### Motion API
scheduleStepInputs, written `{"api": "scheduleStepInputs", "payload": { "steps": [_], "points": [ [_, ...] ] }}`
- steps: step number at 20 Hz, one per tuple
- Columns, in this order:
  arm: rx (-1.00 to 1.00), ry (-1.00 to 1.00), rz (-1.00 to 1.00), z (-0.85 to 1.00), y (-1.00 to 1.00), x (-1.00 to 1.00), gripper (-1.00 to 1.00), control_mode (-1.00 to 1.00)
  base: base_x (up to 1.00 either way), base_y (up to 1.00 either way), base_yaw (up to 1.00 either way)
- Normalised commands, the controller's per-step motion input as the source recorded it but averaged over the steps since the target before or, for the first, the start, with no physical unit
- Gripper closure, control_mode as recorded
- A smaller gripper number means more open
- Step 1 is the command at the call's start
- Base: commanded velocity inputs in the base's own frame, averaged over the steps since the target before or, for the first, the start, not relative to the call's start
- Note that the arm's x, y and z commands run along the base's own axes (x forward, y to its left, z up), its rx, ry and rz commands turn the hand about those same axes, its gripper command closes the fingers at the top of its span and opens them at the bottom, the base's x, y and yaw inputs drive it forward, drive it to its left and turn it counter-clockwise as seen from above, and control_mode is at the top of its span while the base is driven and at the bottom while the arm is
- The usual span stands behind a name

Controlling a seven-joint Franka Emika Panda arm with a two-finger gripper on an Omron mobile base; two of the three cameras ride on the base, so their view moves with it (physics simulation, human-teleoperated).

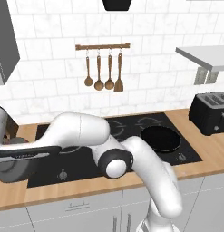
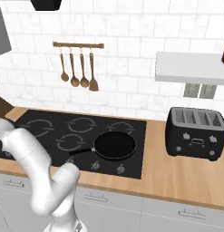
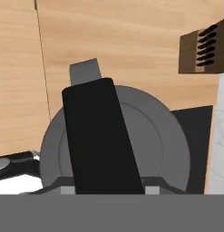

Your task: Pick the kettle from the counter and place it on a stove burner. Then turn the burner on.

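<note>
Grey kettle (image 3: 145, 140) in the jaws, above the tan table (image 3: 131, 41).
Hand view shows the jaws narrowed on its black handle (image 3: 99, 136); right base view shows the frying pan (image 2: 114, 146) on the cooktop (image 2: 50, 124).

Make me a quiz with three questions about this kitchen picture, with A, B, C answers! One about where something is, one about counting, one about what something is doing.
1. Where is the frying pan?
A. on the black stove top
B. on the toaster
C. hanging on the wall

2. How many wooden utensils hang from the rail?
A. two
B. four
C. six

3. What is the gripper doing with the kettle?
A. closed on its handle
B. far away from it
C. pouring from it

Answers:
1. A, the pan sits on the stove top in both base views.
2. B, four hang side by side.
3. A, the hand view looks straight down the black handle, close up.
</note>
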Motion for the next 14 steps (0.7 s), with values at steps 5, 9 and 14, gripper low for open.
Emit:
{"api": "scheduleStepInputs", "payload": {
  "steps": [5, 9, 14],
  "points": [
    [0.2, -0.05, -0.02, 0.0, -1.0, 0.03, 1.0, -1.0, 0.0, 0.0, 0.0],
    [0.21, 0.0, 0.0, 0.0, -1.0, 0.35, 1.0, -1.0, 0.0, 0.0, 0.0],
    [0.23, 0.0, -0.01, 0.0, -1.0, 0.45, 1.0, -1.0, 0.0, 0.0, 0.0]
  ]
}}
